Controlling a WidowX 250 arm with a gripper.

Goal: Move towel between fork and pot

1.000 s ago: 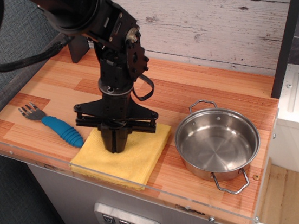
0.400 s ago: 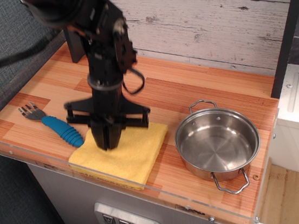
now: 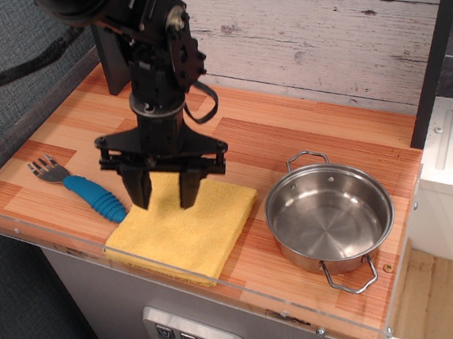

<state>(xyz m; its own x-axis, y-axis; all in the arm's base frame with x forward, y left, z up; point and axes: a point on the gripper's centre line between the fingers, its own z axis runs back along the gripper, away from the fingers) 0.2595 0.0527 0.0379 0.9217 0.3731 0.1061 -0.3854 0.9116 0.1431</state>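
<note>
While the gripper [image 3: 164, 192] hangs over the towel [image 3: 182, 229] with its jaws spread apart, the yellow cloth lies flat near the front edge of the surface [image 3: 304, 131], between the fork [image 3: 84, 189] and the pot [image 3: 329, 217].

A black robot arm reaches down from the upper left of the frame, its gripper [image 3: 164, 192] spread wide, two dark fingers [image 3: 139, 192] pointing straight down over the far edge of a yellow towel [image 3: 186, 234]. The towel lies flat at the front edge of a wood-grain counter [image 3: 304, 131], near the centre of the frame. To its left, a fork [image 3: 82, 188] with a ribbed blue handle and metal tines lies at an angle, the handle's end just beside the towel's corner. To the right stands a shiny steel pot [image 3: 329, 218] with two wire loop handles, empty, a little apart from the towel. Weathered grey planks back the counter.
</note>
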